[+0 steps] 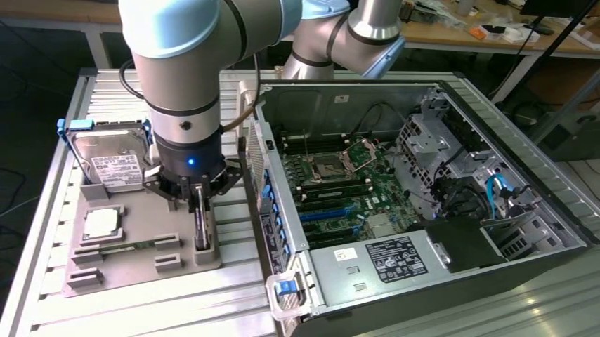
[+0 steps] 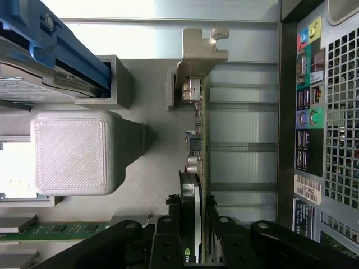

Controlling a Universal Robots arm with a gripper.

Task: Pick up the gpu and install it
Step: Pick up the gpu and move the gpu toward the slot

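The gripper [image 1: 199, 202] stood over the grey fixture tray [image 1: 140, 267], its jaws clamped on the two faces of the gpu [image 2: 197, 140]. The gpu stood on edge in the tray's slot, just beside the open computer case [image 1: 525, 217], at the exterior view's left of it.

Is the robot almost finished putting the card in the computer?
Not nearly. Done: the pincer is down at the grey holder, in place for the pick. In hand: it is closed on the gpu, which stands on edge in its slot in the holder, not lifted. Left: the whole install, because the card is outside the open computer case.
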